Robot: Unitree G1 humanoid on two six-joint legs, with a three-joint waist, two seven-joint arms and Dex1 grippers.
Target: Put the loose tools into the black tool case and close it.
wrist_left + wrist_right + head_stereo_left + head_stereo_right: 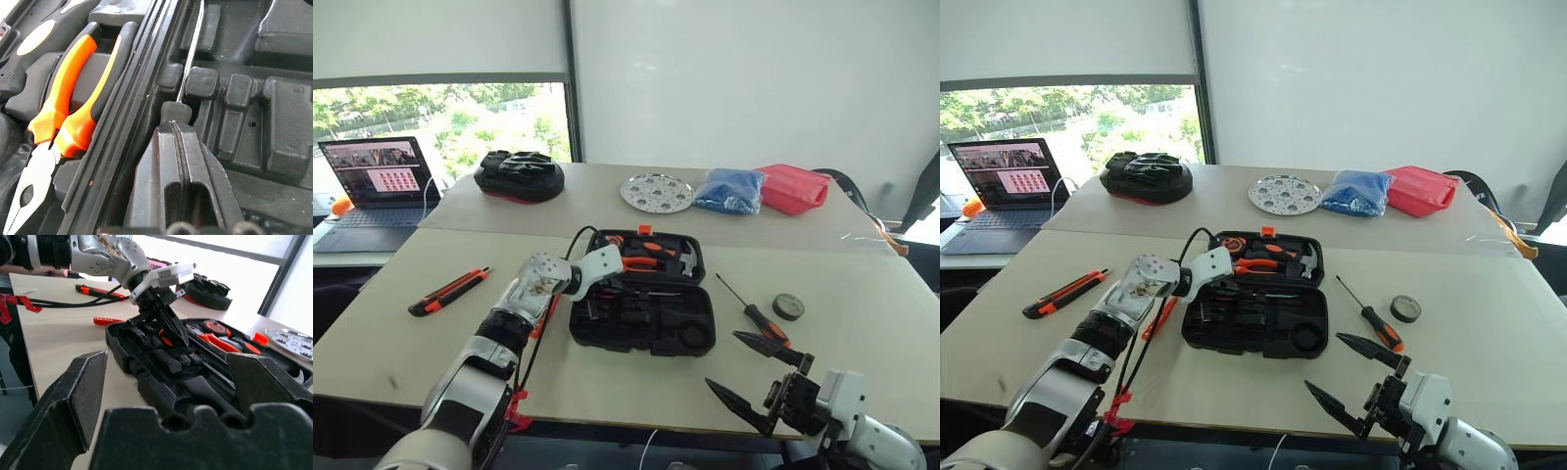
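Note:
The black tool case [607, 345] lies open at mid-table. My left gripper [172, 126] is shut above its near half, tips right at the black collar of a screwdriver [190, 54] lying in a recess; nothing shows between the fingers. On the table left of the case lie a slim orange tester pen [1160, 318] and, further left, the utility knife [448, 291]. To the case's right are another screwdriver [754, 311] and the dark roll [788, 306]. My right gripper [722, 358] hangs open and empty near the front edge, right of the case.
Orange-handled pliers [63, 112] and other tools fill the case's far half. Along the back are a black bag [519, 176], a round perforated plate [656, 193], a blue bag [729, 189] and a red container [791, 188]. A laptop [377, 181] stands far left.

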